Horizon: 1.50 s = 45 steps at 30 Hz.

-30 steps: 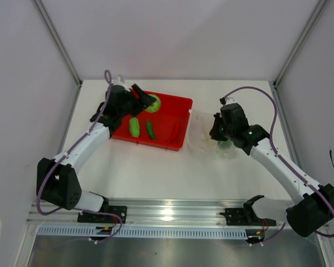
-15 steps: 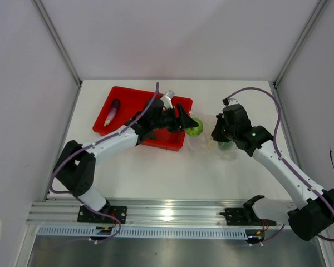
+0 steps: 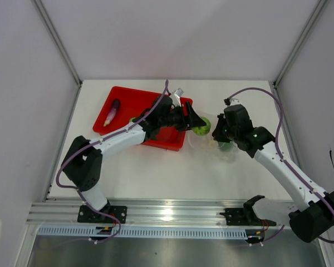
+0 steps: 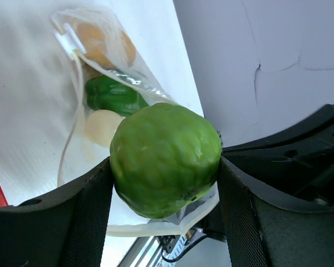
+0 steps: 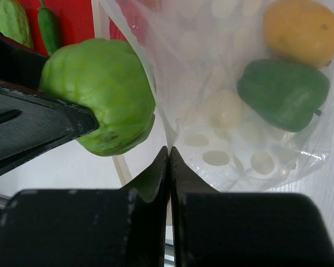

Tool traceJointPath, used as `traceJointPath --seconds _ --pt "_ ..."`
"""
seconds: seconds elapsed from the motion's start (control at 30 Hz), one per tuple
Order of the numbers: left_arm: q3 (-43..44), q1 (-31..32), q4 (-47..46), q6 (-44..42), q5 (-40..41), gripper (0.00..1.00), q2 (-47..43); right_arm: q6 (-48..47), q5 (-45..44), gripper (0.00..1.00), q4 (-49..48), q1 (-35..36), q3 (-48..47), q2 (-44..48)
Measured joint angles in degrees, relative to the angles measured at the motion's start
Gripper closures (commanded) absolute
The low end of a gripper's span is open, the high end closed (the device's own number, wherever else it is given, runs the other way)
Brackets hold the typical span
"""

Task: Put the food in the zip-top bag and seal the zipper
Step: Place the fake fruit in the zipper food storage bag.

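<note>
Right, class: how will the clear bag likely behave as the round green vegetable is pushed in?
Probably floppy: the zip-top bag is thin, crinkled film. Likely light, so it could slide if the right fingers, pinching its edge, let go.

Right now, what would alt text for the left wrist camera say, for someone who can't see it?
A round green vegetable fills the frame, gripped between the two black fingers of the left end effector. Behind it lies a clear zip-top bag holding a lemon, a green bell pepper and a white ball.
</note>
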<state>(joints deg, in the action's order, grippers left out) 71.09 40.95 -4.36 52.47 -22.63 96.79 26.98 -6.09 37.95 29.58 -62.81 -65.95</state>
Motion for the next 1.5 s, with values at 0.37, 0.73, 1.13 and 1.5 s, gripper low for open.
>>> traceJointPath --seconds 0.37,0.73,1.13,1.5 --pt "-0.02 1.03 1.16 -0.02 0.63 0.79 1.62 0.17 -0.52 1.00 -0.09 0.00 -0.24 1.79" --pt "1.42 3.08 4.02 -2.67 1.53 0.00 3.91 0.44 -0.52 1.00 -0.07 0.00 -0.33 1.79" --pt "0.96 3.06 6.05 -7.08 8.22 0.00 1.09 0.33 -0.61 1.00 0.59 -0.46 -0.35 2.64" --pt "0.61 -2.49 9.51 -11.06 17.79 0.01 -7.21 -0.04 -0.98 1.00 1.66 -1.38 -0.46 3.06"
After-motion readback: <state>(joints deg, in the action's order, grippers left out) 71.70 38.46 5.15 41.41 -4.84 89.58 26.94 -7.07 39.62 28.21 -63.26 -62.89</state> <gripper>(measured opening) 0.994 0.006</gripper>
